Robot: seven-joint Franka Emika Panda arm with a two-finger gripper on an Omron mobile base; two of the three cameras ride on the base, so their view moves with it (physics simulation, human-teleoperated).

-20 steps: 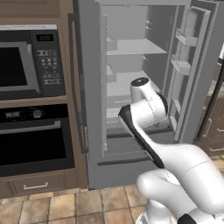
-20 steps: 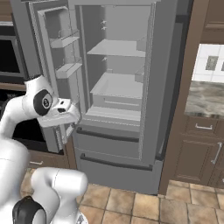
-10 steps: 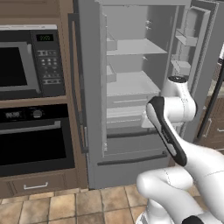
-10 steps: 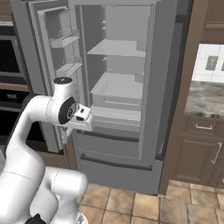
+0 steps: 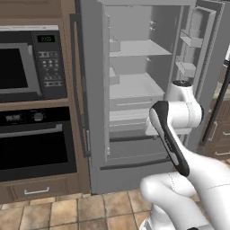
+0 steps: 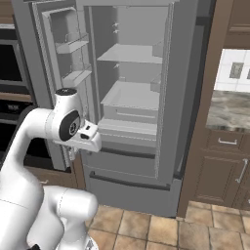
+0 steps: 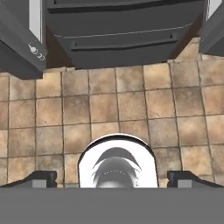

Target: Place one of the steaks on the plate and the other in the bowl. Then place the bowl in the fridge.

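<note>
**Fridge wide open, claw pointing at the floor**

Fridge [image 5: 134,90] fills the frame centre, both doors swung out, pale shelves showing. Microwave [image 5: 27,63] and black oven [image 5: 36,143] sit at left; the display writing is too blurry to read. Gripper [image 7: 112,181] has its tips spread wide, holding nothing, facing the tiled floor [image 7: 109,105] with the fridge drawers at top.

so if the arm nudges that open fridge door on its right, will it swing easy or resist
Probably swings easily: the fridge door hangs wide open from its side edge, and its door shelves look bare, so little weight. It looks rigid, so it should pivot rather than flex. The gripper, open, points at the floor.
</note>
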